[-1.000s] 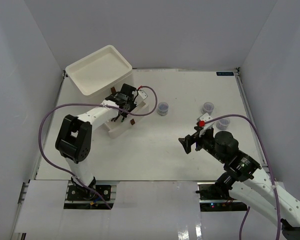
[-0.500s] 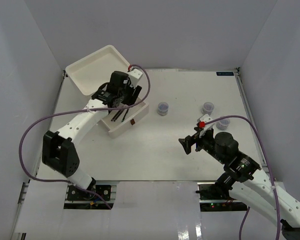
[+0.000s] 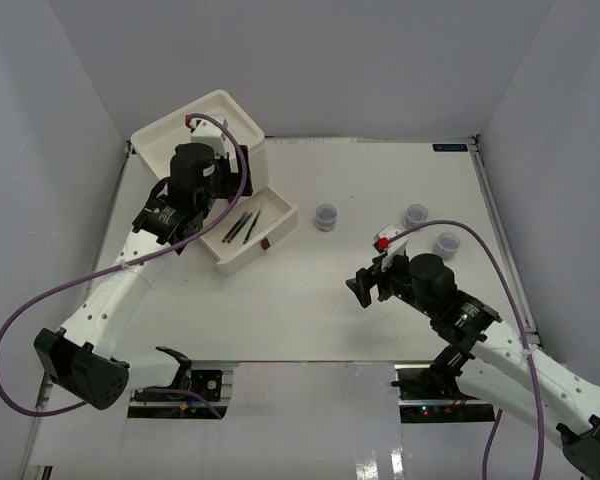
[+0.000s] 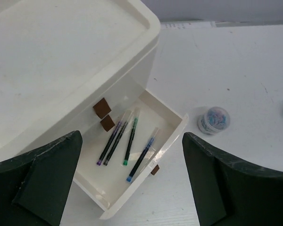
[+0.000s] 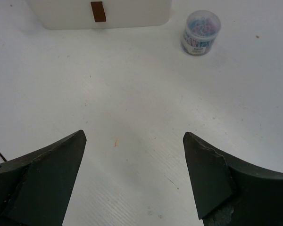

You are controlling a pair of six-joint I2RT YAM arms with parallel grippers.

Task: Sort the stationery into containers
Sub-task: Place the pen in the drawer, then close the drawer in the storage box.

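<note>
Jaws of the left gripper (image 4: 132, 136) stand spread wide with nothing between them, hanging above the white plastic three-drawer unit (image 4: 61, 56). Its pulled-out bottom drawer (image 4: 172, 123) holds four thin pens (image 4: 130, 141) lying lengthwise, clear of the walls, so it should push shut freely.

On the right wrist view, the right gripper (image 5: 134, 136) is likewise open and empty. It faces bare white table (image 5: 132, 103) in front of the unit, with a small clear jar of bluish clips (image 5: 201, 32) ahead, right of the drawer front.

From above, the other two jars (image 3: 416, 214) stand farther right of the unit. Each has open room around it for a grasp.
</note>
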